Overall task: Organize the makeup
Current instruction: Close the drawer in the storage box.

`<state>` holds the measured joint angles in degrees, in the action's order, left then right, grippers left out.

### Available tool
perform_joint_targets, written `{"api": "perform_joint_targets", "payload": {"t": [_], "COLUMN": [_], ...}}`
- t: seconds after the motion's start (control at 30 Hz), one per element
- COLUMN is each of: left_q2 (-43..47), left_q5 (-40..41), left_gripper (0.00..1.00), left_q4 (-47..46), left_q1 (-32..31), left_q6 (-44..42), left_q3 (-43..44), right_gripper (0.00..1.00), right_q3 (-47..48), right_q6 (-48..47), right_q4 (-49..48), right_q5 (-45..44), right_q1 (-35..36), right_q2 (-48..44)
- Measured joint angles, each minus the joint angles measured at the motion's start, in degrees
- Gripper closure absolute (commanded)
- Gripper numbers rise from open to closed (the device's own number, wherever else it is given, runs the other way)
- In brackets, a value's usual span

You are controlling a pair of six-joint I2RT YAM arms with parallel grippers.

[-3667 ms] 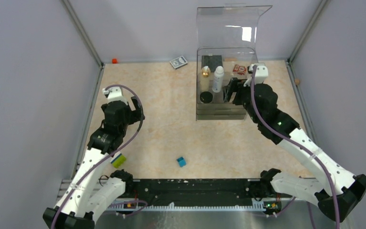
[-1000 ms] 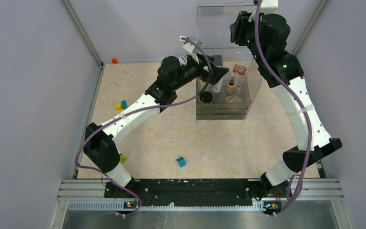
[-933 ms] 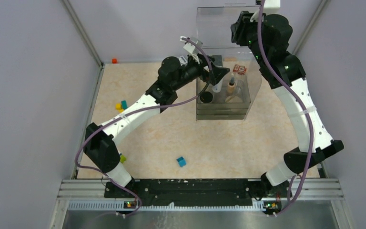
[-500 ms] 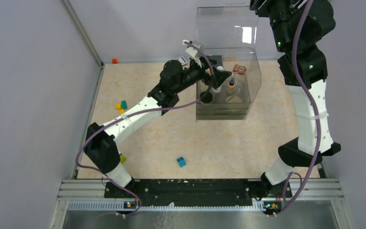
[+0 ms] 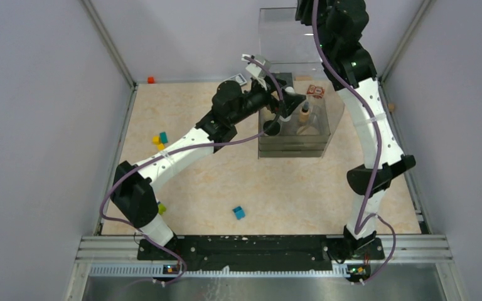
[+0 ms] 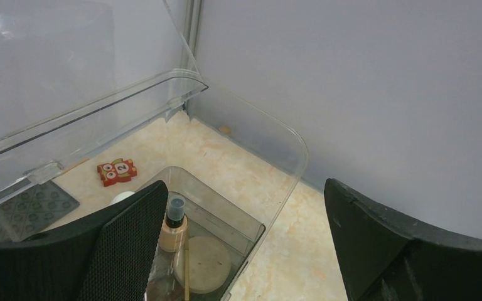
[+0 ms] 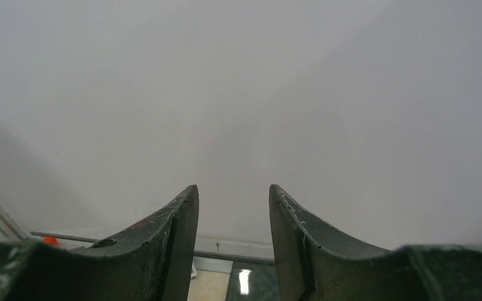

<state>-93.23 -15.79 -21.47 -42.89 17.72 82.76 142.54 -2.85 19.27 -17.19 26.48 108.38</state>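
A clear organizer box (image 5: pixel 323 125) with its lid (image 5: pixel 295 37) raised stands at the back of the table. It holds a tan pump bottle (image 6: pixel 174 224), a beige round disc (image 6: pixel 206 263), a black round compact (image 5: pixel 272 128) and a dark square palette (image 6: pixel 28 210). A white bottle cap (image 6: pixel 123 196) peeks past my left finger. My left gripper (image 6: pixel 245 185) is wide open and empty over the box (image 5: pixel 289 103). My right gripper (image 7: pixel 232 188) is open and empty, raised high by the lid top (image 5: pixel 317 9), facing the wall. The gold-capped bottle is hidden.
A red patterned tile (image 5: pixel 315 91) lies behind the box. A grey card box (image 5: pixel 241 78) is partly under my left arm. A blue cube (image 5: pixel 238 212), yellow and teal blocks (image 5: pixel 159 138) and a green block (image 5: pixel 161 207) lie on the table.
My right arm has swung from the upper right to the left, above the lid's top edge. My left arm has risen and moved from the left side of the table to over the box.
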Motion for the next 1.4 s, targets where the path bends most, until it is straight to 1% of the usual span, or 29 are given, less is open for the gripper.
{"api": "perform_joint_targets", "payload": {"t": [0.1,0.3,0.57,1.1,1.27,1.4], "left_q2": [0.04,0.07,0.07,0.57,1.03,1.25], "left_q5": [0.24,0.33,0.46,1.79,1.95,1.95], "left_gripper": [0.01,0.01,0.01,0.01,0.01,0.01], "left_q4": [-0.31,-0.44,-0.85,-1.20,-1.66,-2.12], "left_q1": [-0.02,-0.02,-0.02,-0.02,-0.02,-0.02], "left_q6": [-0.33,-0.94,-1.16,-1.38,-1.36,-1.31], "left_q3": [-0.31,-0.94,-1.27,-2.80,-3.06,-3.54], "right_gripper": [0.56,0.56,0.56,0.56,0.56,0.56], "right_q3": [-0.26,-4.24,-4.44,-4.59,-9.33,-17.07], "right_q6": [0.04,0.46,1.22,8.68,10.64,12.41], "right_q4": [-0.07,-0.33,2.14,12.02,13.11,12.74], "right_q5": [0.04,0.04,-0.55,1.62,3.69,5.46], "right_q1": [-0.02,-0.04,-0.04,-0.04,-0.04,-0.02], "right_q2": [-0.57,-3.19,-4.31,-8.68,-12.90,-19.12]}}
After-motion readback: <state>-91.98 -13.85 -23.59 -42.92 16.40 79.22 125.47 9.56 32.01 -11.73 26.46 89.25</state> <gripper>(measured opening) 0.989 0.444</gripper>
